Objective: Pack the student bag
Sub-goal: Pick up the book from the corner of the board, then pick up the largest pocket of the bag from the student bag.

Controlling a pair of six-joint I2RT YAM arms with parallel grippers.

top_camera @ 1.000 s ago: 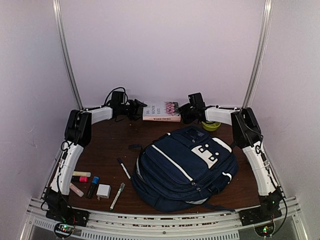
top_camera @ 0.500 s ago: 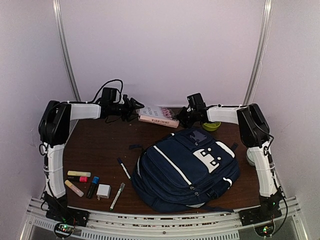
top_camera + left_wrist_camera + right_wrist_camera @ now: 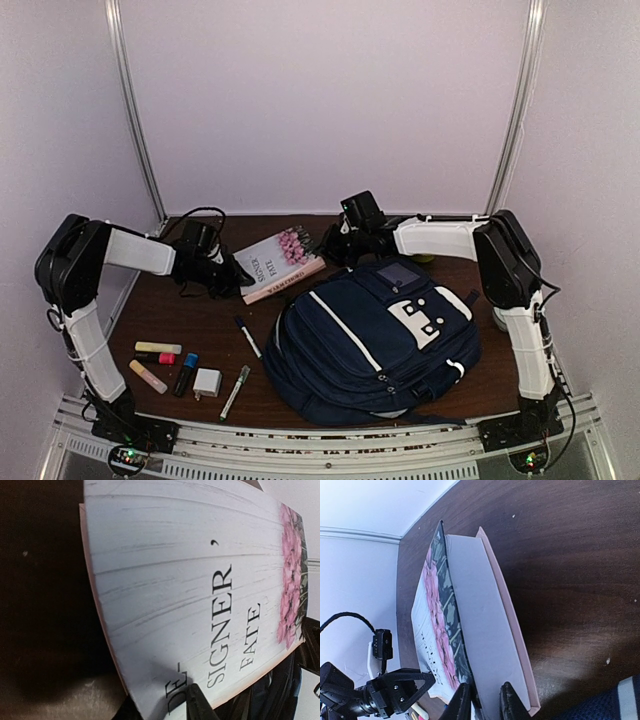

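Note:
The student bag (image 3: pixel 372 342), a navy backpack with white trim, lies flat at the table's centre right. A white book with pink flowers on its cover (image 3: pixel 280 260) is tilted just behind the bag's left side. My left gripper (image 3: pixel 240 279) is closing on the book's near-left corner. One of its fingers (image 3: pixel 197 704) presses on the cover (image 3: pixel 200 580); the other is hidden under the book. My right gripper (image 3: pixel 322 240) is part open around the far-right end. In the right wrist view its fingers (image 3: pixel 461 702) straddle the front cover and some of the pages (image 3: pixel 480 630).
Near the front left lie a yellow highlighter (image 3: pixel 158 348), a pink one (image 3: pixel 160 358), a peach one (image 3: pixel 148 376), a blue marker (image 3: pixel 186 372), a white charger (image 3: pixel 207 382) and two pens (image 3: pixel 247 337) (image 3: pixel 235 392). The brown table (image 3: pixel 200 310) ends at walls behind.
The book has come from the back wall forward and to the left, turning as it went. Both arms moved with it and both sets of jaws narrowed onto it.

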